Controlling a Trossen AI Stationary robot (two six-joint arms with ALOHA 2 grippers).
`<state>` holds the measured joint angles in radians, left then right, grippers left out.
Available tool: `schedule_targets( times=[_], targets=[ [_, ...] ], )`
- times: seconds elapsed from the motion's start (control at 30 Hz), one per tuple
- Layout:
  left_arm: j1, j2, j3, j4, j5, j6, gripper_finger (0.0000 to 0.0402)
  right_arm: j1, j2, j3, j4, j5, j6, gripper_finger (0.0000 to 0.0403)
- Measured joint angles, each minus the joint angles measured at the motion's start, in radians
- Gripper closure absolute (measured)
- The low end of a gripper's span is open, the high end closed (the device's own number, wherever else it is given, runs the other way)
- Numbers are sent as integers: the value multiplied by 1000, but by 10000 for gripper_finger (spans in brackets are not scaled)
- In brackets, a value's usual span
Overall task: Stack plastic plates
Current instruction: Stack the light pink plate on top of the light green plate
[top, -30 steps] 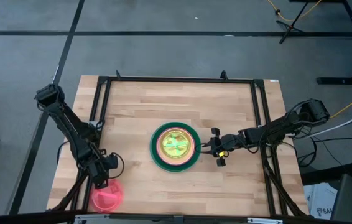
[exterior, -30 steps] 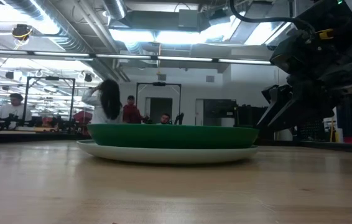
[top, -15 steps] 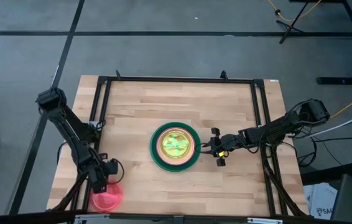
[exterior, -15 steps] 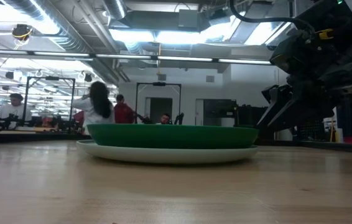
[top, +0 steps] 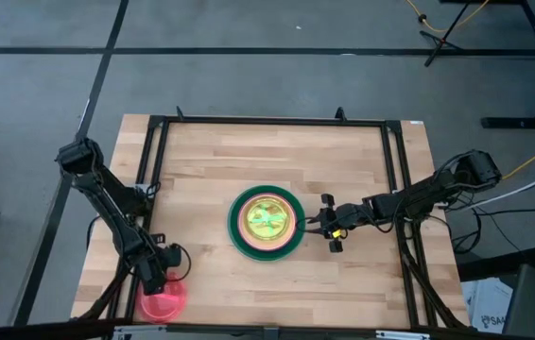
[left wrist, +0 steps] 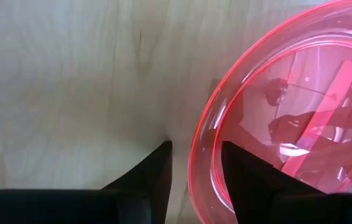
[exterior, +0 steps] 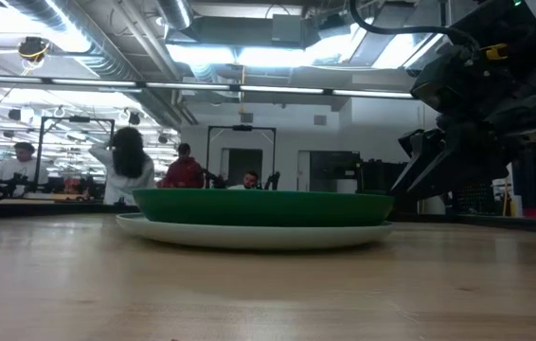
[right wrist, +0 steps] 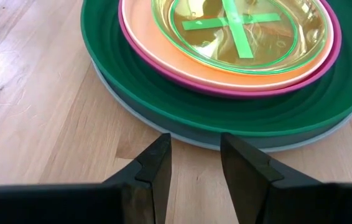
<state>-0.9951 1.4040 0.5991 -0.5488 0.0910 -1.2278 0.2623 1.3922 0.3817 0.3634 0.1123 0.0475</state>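
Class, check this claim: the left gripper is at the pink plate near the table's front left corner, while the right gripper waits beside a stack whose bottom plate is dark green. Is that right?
Not quite. The bottom plate of the stack is light blue; the dark green plate sits on it, as the right wrist view shows. The rest holds: the left gripper is at the pink plate, and the right gripper waits beside the stack.

The left arm covers part of the pink plate (top: 163, 299) from above; the left wrist picture's edge cuts its far rim (left wrist: 269, 112); beneath the green plate (exterior: 263, 206) only a pale rim (exterior: 249, 235) shows, perhaps light blue; background people (exterior: 126, 169) are blurred.
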Motion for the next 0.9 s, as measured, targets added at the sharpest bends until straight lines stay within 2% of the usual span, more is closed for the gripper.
schedule_targets(
  times=[0.17,0.53,0.9],
  targets=[
    [0,1,0,-9,-2,3,285,0,0,0,0,0,0,272],
    [0,1,-2,-19,-6,8,394,0,0,0,1,10,-4,272],
    [19,-36,-5,-52,-22,-25,399,-1,0,0,5,11,-7,272]
  ],
)
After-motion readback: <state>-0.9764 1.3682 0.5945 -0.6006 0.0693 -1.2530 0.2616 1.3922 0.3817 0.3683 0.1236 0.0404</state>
